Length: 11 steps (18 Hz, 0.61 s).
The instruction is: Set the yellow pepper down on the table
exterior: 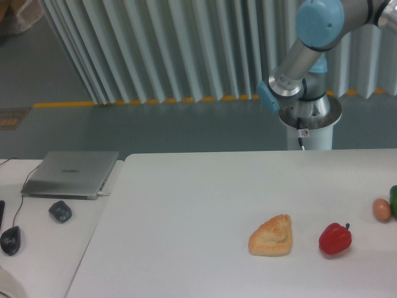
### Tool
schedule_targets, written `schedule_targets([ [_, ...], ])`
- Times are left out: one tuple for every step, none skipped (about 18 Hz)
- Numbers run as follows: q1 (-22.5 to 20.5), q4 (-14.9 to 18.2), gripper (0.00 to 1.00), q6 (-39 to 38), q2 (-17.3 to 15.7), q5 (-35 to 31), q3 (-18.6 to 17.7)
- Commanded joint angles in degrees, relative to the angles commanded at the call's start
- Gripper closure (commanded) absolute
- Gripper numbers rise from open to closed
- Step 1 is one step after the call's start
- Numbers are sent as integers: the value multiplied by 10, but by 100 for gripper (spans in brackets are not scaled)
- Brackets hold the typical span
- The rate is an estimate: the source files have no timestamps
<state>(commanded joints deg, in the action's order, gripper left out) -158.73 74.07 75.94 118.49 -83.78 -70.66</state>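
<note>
The yellow pepper is not in view. The white table (186, 205) fills the lower frame. On it lie a golden-brown triangular pastry (272, 236) and a red pepper (335, 239) with a dark stem. Only the arm's base and blue-capped joints (310, 37) show at the upper right, behind the table's far edge. The gripper is out of the frame, so its state does not show.
A tan egg-like object (381, 209) and a green item (393, 200) sit at the table's right edge. A smaller desk at left holds a closed laptop (71, 174) and two mice (60, 212). A pleated curtain hangs behind.
</note>
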Motion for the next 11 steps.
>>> schedule_targets([
  [6,15,67,-1,-10,11,-9],
  [20,21,66,-3,-26,15,-19],
  [32,29,66,-18,-33,20,-21],
  [45,40,66,-38,-38,28,-21],
  [61,47,66,-50,-42,30,-22],
  [84,47,66,-67,-43,29,-26],
  [112,43,66,-101,-43,29,-29],
  [125,41,66,-126,-42,30,-29],
  [134,39,66,-149,-41,30,-29],
  [149,39,66,-171,-41,28,-30],
  [157,38,66,-178,-40,21,-34],
])
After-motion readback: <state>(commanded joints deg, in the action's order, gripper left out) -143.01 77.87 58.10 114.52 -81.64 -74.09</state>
